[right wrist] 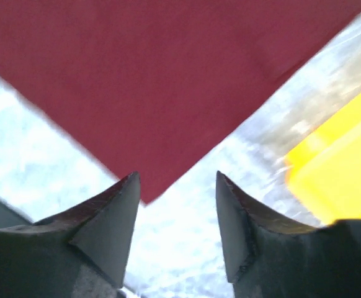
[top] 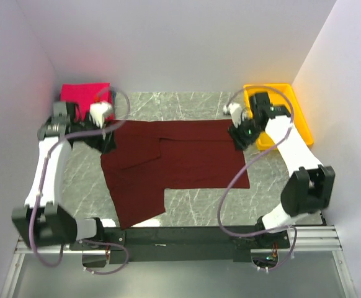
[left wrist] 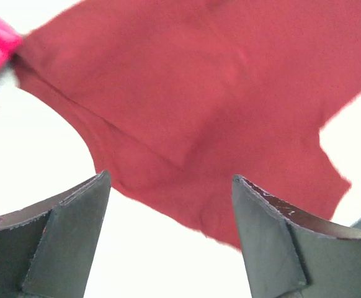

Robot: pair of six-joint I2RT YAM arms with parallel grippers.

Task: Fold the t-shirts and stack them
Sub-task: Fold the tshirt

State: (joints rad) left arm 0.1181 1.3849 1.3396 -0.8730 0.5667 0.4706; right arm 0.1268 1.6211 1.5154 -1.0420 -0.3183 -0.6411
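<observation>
Marble table [top: 199, 205], maroon t-shirt [top: 180, 161] spread, pink t-shirt [top: 81, 93] partly hidden, left fingers [left wrist: 62, 236] and right fingers [right wrist: 106, 230] apart.

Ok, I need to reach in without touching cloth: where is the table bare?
Bare: the far strip between pink shirt and yellow tray; the near-right patch between maroon shirt and the arms' base rail; a sliver beside the left arm. Crowded: the shirt-covered middle.

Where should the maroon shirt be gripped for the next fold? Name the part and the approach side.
Probably the flap of the maroon shirt jutting toward the arm bases, near left. It lies flat past the main body, so the left gripper could pinch its near edge from the near side.
</observation>
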